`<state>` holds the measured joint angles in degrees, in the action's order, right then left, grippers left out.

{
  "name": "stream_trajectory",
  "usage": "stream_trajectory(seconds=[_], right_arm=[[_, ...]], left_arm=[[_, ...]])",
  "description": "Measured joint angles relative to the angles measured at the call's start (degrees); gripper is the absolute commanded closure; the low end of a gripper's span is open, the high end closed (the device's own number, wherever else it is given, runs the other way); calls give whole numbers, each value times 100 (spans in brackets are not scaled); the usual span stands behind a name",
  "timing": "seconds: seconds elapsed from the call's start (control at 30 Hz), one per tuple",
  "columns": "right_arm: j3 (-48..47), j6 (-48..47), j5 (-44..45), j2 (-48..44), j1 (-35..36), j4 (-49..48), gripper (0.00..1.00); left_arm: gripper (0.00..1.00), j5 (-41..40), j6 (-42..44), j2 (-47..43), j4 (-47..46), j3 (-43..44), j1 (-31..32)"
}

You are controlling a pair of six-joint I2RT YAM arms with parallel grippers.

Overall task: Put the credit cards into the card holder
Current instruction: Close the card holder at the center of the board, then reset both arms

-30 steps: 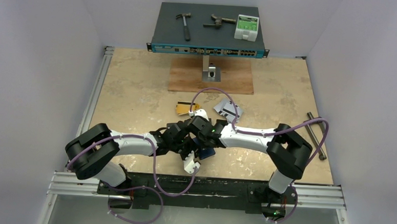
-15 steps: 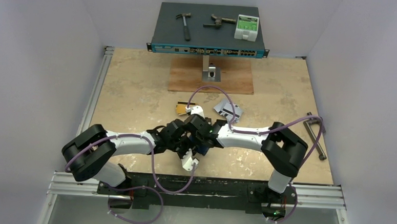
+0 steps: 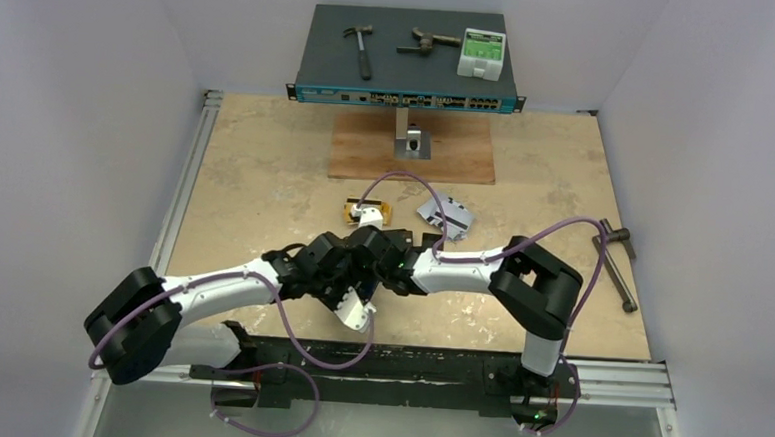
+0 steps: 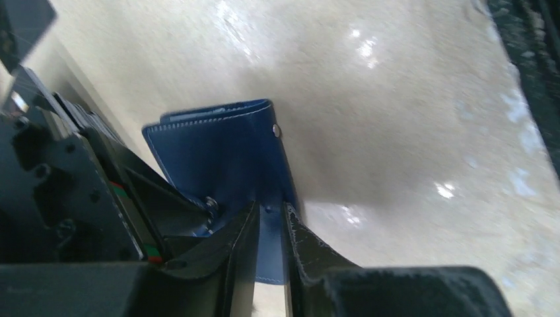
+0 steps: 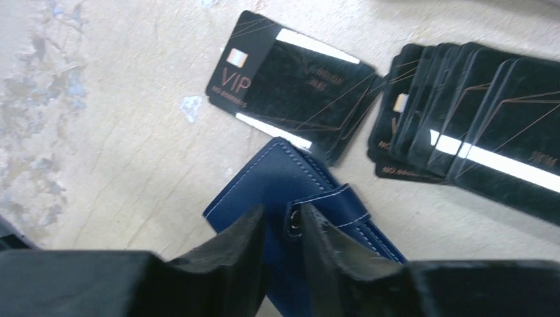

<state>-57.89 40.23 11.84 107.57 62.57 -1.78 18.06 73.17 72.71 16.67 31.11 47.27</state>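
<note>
Left gripper (image 4: 269,210): jaws narrowly apart astride a flap of the navy card holder (image 4: 218,145). Whether they pinch it cannot be told.
Right gripper (image 5: 282,221): jaws likewise astride the holder's snap tab, grip not discernible.
Card holder: low over the table (image 3: 266,172), between both wrists.
Black credit cards (image 5: 290,72): one loose and one fanned stack, just beyond the holder.
Gold cards (image 3: 349,211) and silver-grey cards (image 3: 446,214): farther beyond it.
Hazards, judged: if either hold is loose, the holder may slip or fold shut, and its corner could scatter the black cards. The wrists are crowded and may collide.
Room: bare table left of the holder. The table's near edge lies in front of it.
</note>
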Motion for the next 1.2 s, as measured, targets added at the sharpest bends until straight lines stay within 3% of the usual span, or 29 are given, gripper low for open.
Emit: stream_trajectory(seconds=[0.13,0.23,0.4,0.57,0.7,0.8,0.93,1.13,1.2], right_arm=[[55,238,55,-59,186,-111,51],[109,463,37,-160,254,-103,45],[109,929,225,-221,332,-28,40],[111,1239,518,-400,391,208,38],[162,1200,498,-846,643,1193,22],[81,1113,474,-1073,997,2087,16],[-55,1025,472,-1189,1064,3093,12],[-140,892,627,-1355,474,3921,10],[-297,780,739,-1473,149,4068,10]], left_arm=[[70,-142,-407,-308,807,11,-37],[53,-31,-817,-485,1458,186,-101],[51,560,-1718,-745,2636,715,-356],[49,1388,-2389,-1436,3307,1235,-1228],[49,1088,-2935,-1554,2955,1985,-2339],[49,831,-3460,-1180,2693,2671,-3018],[47,715,-3967,-1086,2573,2841,-3309],[40,625,-4568,-1113,2367,2841,-3641],[30,581,-4765,-1113,2297,2846,-3766]])
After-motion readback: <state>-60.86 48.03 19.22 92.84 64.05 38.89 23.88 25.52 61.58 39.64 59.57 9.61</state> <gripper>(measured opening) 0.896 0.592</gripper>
